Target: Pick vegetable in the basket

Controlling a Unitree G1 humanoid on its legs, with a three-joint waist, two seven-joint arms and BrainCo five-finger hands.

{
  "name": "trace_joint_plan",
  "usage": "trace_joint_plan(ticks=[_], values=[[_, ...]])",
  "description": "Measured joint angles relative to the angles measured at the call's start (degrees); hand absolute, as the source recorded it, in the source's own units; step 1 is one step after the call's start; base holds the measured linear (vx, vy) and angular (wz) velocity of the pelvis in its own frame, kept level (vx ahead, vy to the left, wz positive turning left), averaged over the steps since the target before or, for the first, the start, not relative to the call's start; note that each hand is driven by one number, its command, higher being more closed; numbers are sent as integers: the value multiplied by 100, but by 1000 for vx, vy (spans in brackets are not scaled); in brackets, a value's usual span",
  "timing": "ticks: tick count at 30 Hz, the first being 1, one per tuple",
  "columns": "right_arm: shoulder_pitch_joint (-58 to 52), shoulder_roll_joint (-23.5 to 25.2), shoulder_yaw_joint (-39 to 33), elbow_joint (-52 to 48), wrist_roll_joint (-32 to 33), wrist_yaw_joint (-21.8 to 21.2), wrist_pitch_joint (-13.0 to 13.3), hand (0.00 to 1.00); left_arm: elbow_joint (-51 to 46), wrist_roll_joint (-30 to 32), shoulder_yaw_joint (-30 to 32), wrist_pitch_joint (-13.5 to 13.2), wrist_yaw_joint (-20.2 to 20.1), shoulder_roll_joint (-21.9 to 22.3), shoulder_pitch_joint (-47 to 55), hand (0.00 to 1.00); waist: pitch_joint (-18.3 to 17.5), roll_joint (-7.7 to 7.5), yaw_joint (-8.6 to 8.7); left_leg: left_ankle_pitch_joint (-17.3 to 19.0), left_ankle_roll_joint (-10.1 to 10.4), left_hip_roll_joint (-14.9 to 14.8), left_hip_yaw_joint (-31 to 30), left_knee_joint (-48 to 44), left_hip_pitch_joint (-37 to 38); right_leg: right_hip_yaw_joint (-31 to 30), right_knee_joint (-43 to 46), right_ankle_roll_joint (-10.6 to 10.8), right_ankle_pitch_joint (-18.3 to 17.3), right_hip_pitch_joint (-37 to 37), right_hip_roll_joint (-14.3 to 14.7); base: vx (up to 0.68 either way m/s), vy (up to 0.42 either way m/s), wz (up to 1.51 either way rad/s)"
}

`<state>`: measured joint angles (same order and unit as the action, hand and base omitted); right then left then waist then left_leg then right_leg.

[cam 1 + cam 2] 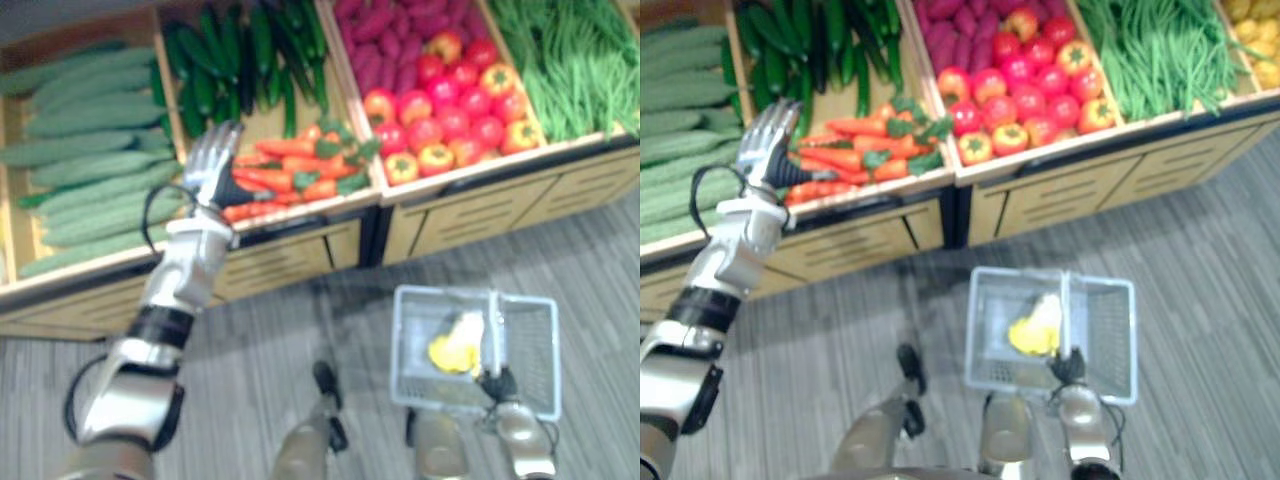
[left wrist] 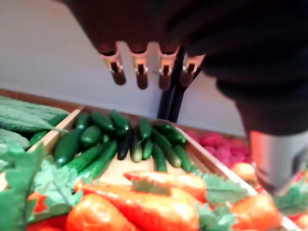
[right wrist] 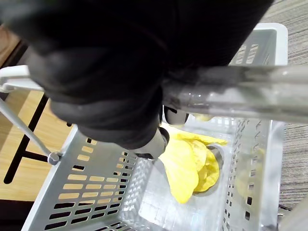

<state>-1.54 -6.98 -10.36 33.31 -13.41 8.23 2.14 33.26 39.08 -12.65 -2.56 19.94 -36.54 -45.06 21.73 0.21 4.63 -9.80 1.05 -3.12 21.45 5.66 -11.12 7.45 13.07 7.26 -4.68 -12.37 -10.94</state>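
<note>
Hovering left hand (image 1: 210, 160) over carrots (image 1: 292, 166), basket (image 1: 404, 350) gripped

The left hand (image 1: 212, 160) is up with straight fingers just over the orange carrots (image 1: 300, 172) in the wooden stand (image 1: 285, 262), and lower down the right hand (image 1: 497, 384) holds the handle of a grey basket (image 1: 532, 345) with a yellow thing (image 1: 455, 351) inside.

Silver-grey arms (image 1: 185, 268), dark ribbed wrist covers (image 2: 231, 43), silver dark-tipped fingers (image 2: 141, 73).
</note>
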Motion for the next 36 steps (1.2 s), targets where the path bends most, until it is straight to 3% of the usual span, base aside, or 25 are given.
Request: trace_joint_plan(ticks=[6,15,16,20,27,36], values=[[237,-17,222,-160,138,140,122,100,880,-1,-182,157,5,-80,-827,0,384,-57,11,-113,-23,-23,94,-7,-315,-95,135,-15,-10,-436,22,62,-44,-5],[452,-17,481,-162,501,324,286,100,1542,-7,-320,281,18,-92,-1373,0,531,-138,150,-170,39,-71,159,-7,-804,-217,204,-52,16,-1025,92,41,-23,-4],[476,-16,496,-162,505,334,303,100,1545,-8,-319,285,32,-103,-1404,100,561,-150,148,-179,51,-79,167,-7,-819,-233,203,-56,19,-1047,99,21,-37,-10],[600,1,690,-215,559,380,353,100,1587,-10,-296,280,236,-158,-1575,100,624,-178,140,-179,54,-168,306,-5,-989,-334,158,-98,89,-1265,179,18,-29,-14],[609,7,895,-448,595,363,427,100,1586,32,-145,286,234,-182,-1791,100,639,-177,140,-130,115,-261,487,27,-1119,-476,61,-100,186,-1442,239,22,-14,-13],[203,6,912,-818,677,314,437,100,1591,270,-327,419,155,-20,-1755,100,648,-162,58,-168,84,-256,522,-7,-774,-421,43,-100,184,-1070,219,56,-12,0]])
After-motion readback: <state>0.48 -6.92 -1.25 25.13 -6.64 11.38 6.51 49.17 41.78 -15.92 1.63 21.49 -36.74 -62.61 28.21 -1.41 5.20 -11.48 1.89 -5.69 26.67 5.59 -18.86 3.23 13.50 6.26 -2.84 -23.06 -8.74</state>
